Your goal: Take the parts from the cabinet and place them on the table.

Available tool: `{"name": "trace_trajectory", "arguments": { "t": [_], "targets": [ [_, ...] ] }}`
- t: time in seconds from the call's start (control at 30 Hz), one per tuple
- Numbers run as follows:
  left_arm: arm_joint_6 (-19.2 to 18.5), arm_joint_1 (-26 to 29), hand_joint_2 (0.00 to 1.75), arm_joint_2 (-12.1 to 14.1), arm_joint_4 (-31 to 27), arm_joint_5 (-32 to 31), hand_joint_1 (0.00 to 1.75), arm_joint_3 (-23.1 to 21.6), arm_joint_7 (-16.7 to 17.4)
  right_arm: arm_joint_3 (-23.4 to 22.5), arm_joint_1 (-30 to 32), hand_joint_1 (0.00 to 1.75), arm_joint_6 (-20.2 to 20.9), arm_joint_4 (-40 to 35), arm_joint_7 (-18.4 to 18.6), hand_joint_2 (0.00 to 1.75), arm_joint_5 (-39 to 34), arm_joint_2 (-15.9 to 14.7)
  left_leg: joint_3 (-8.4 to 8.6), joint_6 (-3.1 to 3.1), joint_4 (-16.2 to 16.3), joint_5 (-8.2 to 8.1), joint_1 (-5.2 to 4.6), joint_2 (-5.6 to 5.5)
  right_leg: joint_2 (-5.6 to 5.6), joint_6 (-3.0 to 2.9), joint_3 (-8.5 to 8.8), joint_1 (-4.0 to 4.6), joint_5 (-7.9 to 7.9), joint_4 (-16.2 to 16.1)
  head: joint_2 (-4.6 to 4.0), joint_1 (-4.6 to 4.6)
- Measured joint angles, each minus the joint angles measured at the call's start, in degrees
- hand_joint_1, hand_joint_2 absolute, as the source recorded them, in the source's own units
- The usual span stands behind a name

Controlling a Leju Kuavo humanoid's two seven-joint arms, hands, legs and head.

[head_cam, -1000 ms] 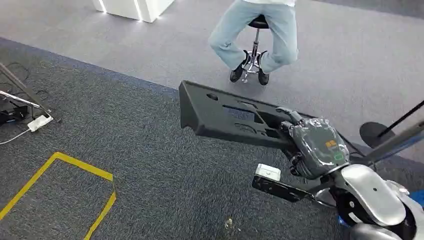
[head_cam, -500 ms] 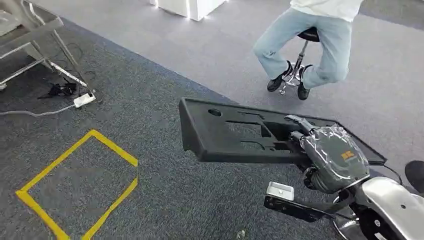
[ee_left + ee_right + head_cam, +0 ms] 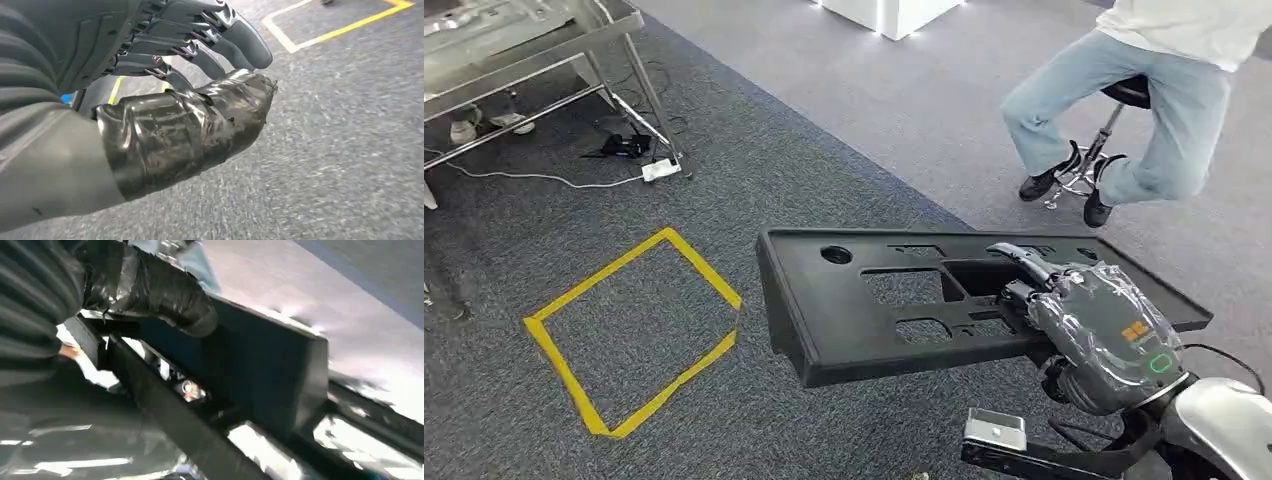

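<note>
A long black plastic panel (image 3: 864, 310) with several cut-outs hangs level above the carpet in the head view. My right hand (image 3: 1094, 325) grips it near the middle, fingers hooked through a cut-out. In the right wrist view the thumb (image 3: 165, 287) presses on the panel's dark flat side (image 3: 260, 370). My left hand (image 3: 190, 75) hangs over the grey carpet with its fingers apart and curved, holding nothing. A metal table's legs (image 3: 624, 60) stand at the far left.
A yellow tape square (image 3: 629, 330) marks the carpet at the left. A power strip and cables (image 3: 639, 155) lie under the metal table. A person (image 3: 1144, 90) sits on a stool at the far right. A white block (image 3: 884, 12) stands at the back.
The whole scene has slid to the right, so the camera has turned left. The metal table has come into sight. The panel stays in my right hand, now more level.
</note>
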Motion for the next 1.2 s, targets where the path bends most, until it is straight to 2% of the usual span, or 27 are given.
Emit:
{"name": "trace_trajectory", "arguments": {
  "t": [0.07, 0.1, 0.17, 0.2, 0.27, 0.3, 0.33, 0.4, 0.43, 0.47, 0.57, 0.6, 0.63, 0.67, 0.7, 0.77, 0.8, 0.83, 0.87, 0.9, 0.93, 0.97, 1.0, 1.1, 1.13, 1.17, 1.2],
  "targets": [
    [0.0, 0.4, 1.75, -0.1, 0.0, 0.2, 0.00, 0.4, 0.0, -0.1, 0.5, 1.75, 0.0, 0.0, 0.0, 1.75, 0.0, 0.0, -0.22, 0.51, 0.0, -0.01, -0.25, -1.10, -0.89, 0.56, 0.40, -0.18, 0.02, -0.5, 0.00, 0.00],
    [0.0, 0.7, 1.75, -0.2, 0.0, 0.5, 0.00, 0.5, 0.0, -0.2, 0.6, 1.75, 0.1, 0.0, 0.0, 1.75, 0.0, -0.1, 0.50, 0.98, -0.9, 0.28, 0.03, -1.68, -1.29, 1.03, 0.88, 0.03, -0.19, -0.6, 0.00, -0.02],
    [0.0, 0.8, 1.75, -0.6, 0.0, 0.6, 0.00, 1.1, 0.0, -0.7, 0.7, 1.75, 0.1, 0.0, 0.0, 1.75, 0.1, -0.5, 1.32, 1.61, -1.9, 0.93, 0.64, -2.45, 3.17, 1.44, -0.28, -0.33, -2.32, 2.2, 0.00, 0.17],
    [0.0, 0.7, 1.75, -0.7, 0.0, 0.7, 0.00, 1.3, 0.0, -0.8, 1.0, 1.75, 0.1, 0.0, 0.0, 1.75, 0.1, -0.5, 1.24, 1.82, -1.9, 1.00, 0.68, -2.99, 4.48, 1.45, -2.38, -0.28, -4.53, 6.4, 0.00, 0.40],
    [0.0, 0.6, 1.75, -1.3, 0.0, 0.8, 0.00, 1.4, 0.0, -0.8, 1.5, 1.75, 0.2, 0.0, 0.0, 1.75, 0.2, -0.5, 1.15, 1.91, -1.8, 0.94, 0.68, -4.15, 5.21, 1.78, -6.66, -0.33, -7.38, 14.7, 0.00, 0.48],
    [0.0, 0.6, 1.75, -1.6, 0.0, 0.8, 0.00, 1.4, 0.0, -0.8, 1.8, 1.75, 0.2, 0.0, 0.0, 1.75, 0.2, -0.5, 1.15, 1.96, -1.7, 0.89, 0.68, -4.78, 5.26, 1.91, -7.68, -0.36, -7.16, 16.2, 0.00, 0.50],
    [0.0, 0.7, 1.75, -1.8, 0.0, 0.8, 0.00, 1.4, 0.0, -0.8, 1.9, 1.75, 0.2, 0.0, 0.0, 1.75, 0.2, -0.5, 1.22, 1.92, -1.6, 0.84, 0.74, -5.56, 5.28, 2.04, -7.39, -0.45, -5.65, 15.0, 0.00, 0.50],
    [0.0, 0.8, 1.75, -2.3, 0.0, 0.8, 0.00, 1.4, 0.0, -0.9, 2.0, 1.75, 0.2, 0.0, 0.0, 1.75, 0.2, -0.7, 1.27, 1.52, -1.0, 0.46, 0.98, -7.15, 6.13, 2.29, -3.56, -0.88, -0.24, 6.3, 0.00, 0.50],
    [0.0, 0.8, 1.75, -2.4, 0.0, 0.8, 0.00, 1.4, 0.0, -0.9, 2.1, 1.75, 0.2, 0.0, 0.0, 1.75, 0.2, -0.8, 1.09, 1.24, -0.5, 0.18, 1.05, -7.80, 8.28, 2.43, -1.51, -1.27, 1.62, 1.9, 0.00, 0.55],
    [0.0, 0.9, 1.75, -2.4, 0.0, 0.8, 0.00, 1.4, 0.0, -0.9, 2.2, 1.75, 0.2, -0.1, 0.0, 1.75, 0.2, -0.8, 0.46, 0.84, 0.1, -0.08, 0.80, -8.46, 10.96, 2.32, -0.90, -1.36, 0.42, 0.2, 0.00, 0.55],
    [0.0, 1.9, 1.75, -2.5, 0.0, 1.3, 0.00, 1.4, 0.0, -1.1, 2.6, 1.75, 0.5, -0.1, 0.0, 1.75, 0.4, -1.0, -0.48, -0.25, 0.0, 0.36, 1.36, -10.51, 8.91, 1.31, -0.72, -0.89, 0.50, 0.3, 0.00, 0.48],
    [0.0, 2.6, 1.75, -2.4, 0.0, 1.5, 0.00, 1.4, -0.1, -1.1, 2.6, 1.75, 0.7, -0.1, 0.0, 1.75, 0.5, -1.0, -0.76, -0.56, 0.0, 0.31, 1.36, -11.10, 8.24, 0.80, -0.51, -1.13, 0.63, 0.0, 0.00, 0.48],
    [0.0, 3.2, 1.75, -2.3, 0.0, 1.7, 0.00, 1.4, 0.2, -1.2, 2.6, 1.75, 1.1, -0.1, 0.0, 1.75, 0.5, -1.0, -0.56, -0.70, 0.5, -0.17, 1.47, -9.89, 7.49, 0.40, -0.16, -1.34, 0.86, -0.5, 0.00, 0.44],
    [0.0, 3.5, 1.75, -2.1, 0.0, 1.1, 0.00, 1.4, 1.4, -1.2, 2.9, 1.75, 1.4, -0.1, 0.0, 1.75, 0.5, -1.0, -1.45, -1.11, 2.5, -1.51, 1.11, -6.29, 6.87, 0.13, 0.19, -1.29, 0.76, -0.8, 0.00, -0.11],
    [0.0, 3.2, 1.75, -1.6, 0.0, 0.0, 0.00, 1.4, 3.2, -1.2, 3.0, 1.75, 1.7, -0.1, 0.0, 1.75, 0.5, -1.0, -3.29, -1.50, 6.0, -3.54, 1.24, -4.62, 6.05, -0.17, 0.30, -1.25, 0.67, -0.8, 0.00, -0.13],
    [0.0, 2.4, 1.75, -0.5, 0.0, -1.9, 0.00, 1.3, 4.7, -1.3, 3.8, 1.75, 2.5, -0.1, 0.0, 1.75, 0.5, -1.2, -7.94, -2.02, 14.6, -7.25, 1.57, -3.61, 3.96, -0.35, 0.34, -1.01, 0.49, -0.8, 0.00, -0.15],
    [0.0, 2.2, 1.75, -0.3, 0.0, -1.7, 0.00, 1.3, 4.9, -1.4, 4.4, 1.75, 2.8, -0.2, 0.0, 1.75, 0.3, -1.2, -9.17, -2.18, 16.7, -7.48, 1.64, -3.52, 3.12, -0.30, 0.39, -1.04, 0.38, -0.8, 0.00, -0.15],
    [0.0, 2.1, 1.75, -0.1, 0.0, -1.0, 0.00, 1.3, 4.7, -1.4, 4.8, 1.75, 3.0, -0.2, 0.1, 1.75, 0.1, -1.3, -8.98, -2.29, 16.3, -6.55, 1.73, -3.38, 2.20, -0.26, 0.50, -1.09, 0.21, -0.8, 0.00, -0.15],
    [0.0, 2.6, 1.75, 0.1, 0.0, 0.2, 0.00, 1.3, 3.7, -1.4, 4.9, 1.75, 3.2, -0.2, 0.0, 1.75, -0.2, -1.3, -7.37, -2.35, 13.3, -4.59, 1.84, -3.06, 1.48, -0.21, 0.65, -1.17, 0.06, -0.8, 0.00, -0.13],
    [0.0, 3.7, 1.75, 0.3, 0.0, 2.0, 0.00, 1.3, 2.6, -1.4, 4.9, 1.75, 3.2, -0.2, 0.0, 1.75, -0.5, -1.4, -4.43, -2.33, 8.2, -1.97, 1.92, -2.42, 1.00, -0.03, 0.96, -1.24, -0.19, -0.8, 0.00, -0.20],
    [0.0, 4.9, 1.75, 0.4, 0.0, 3.5, 0.00, 1.3, 1.5, -1.6, 5.2, 1.75, 3.2, -0.2, 0.0, 1.75, -0.8, -1.6, -1.49, -2.20, 3.3, 0.10, 1.92, -0.87, 0.70, 0.24, 1.37, -1.25, -0.46, -0.8, 0.00, -0.17],
    [0.0, 6.1, 1.75, 0.4, 0.0, 4.0, 0.00, 1.3, 1.0, -1.8, 5.5, 1.75, 3.2, -0.2, 0.0, 1.75, -1.1, -2.0, -0.11, -2.05, 0.3, -0.41, 1.43, 2.16, 0.46, 0.68, 1.74, -0.98, -0.73, -0.7, 0.00, -0.17],
    [0.0, 7.1, 1.75, 0.6, 0.0, 4.2, 0.00, 1.3, 0.7, -2.0, 5.6, 1.75, 3.2, -0.2, 0.0, 1.75, -1.2, -2.3, 0.06, -1.28, 0.2, -0.19, 1.06, 1.18, 0.20, 1.11, 1.80, -0.74, -0.99, -0.7, 0.00, -0.06],
    [0.0, 9.5, 1.75, 0.5, 0.0, 4.4, 0.00, 1.3, 1.6, -2.2, 5.3, 1.75, 3.1, -0.2, 0.0, 1.75, -1.4, -2.8, -0.13, -0.15, 0.0, -0.29, 0.83, -0.75, -1.54, 2.09, 2.79, -0.64, -1.15, -1.5, 0.00, -0.11],
    [0.0, 9.7, 1.75, 0.6, 0.0, 4.4, 0.00, 1.3, 3.3, -2.3, 5.3, 1.75, 3.1, -0.2, 0.1, 1.75, -1.4, -3.0, 0.69, 0.55, -0.8, 0.09, 1.40, -1.37, -0.90, 2.64, 2.99, -0.94, -1.59, -1.5, 0.00, -0.02],
    [0.0, 9.8, 1.75, 0.6, 0.0, 4.4, 0.00, 1.3, 4.5, -2.3, 5.2, 1.75, 3.0, -0.2, 0.1, 1.75, -1.4, -3.2, 0.90, 0.78, -1.1, 0.19, 1.40, -2.07, 1.87, 2.65, 2.57, -1.07, -2.65, 0.0, 0.00, 0.20],
    [0.0, 9.8, 1.75, 0.6, 0.0, 4.4, 0.00, 1.3, 5.0, -2.4, 5.0, 1.75, 3.0, -0.1, 0.1, 1.75, -1.4, -3.5, 0.94, 1.32, -1.1, 0.23, 1.38, -2.59, 3.63, 2.48, 1.01, -1.07, -4.67, 3.4, 0.00, 0.24]
  ]
}}
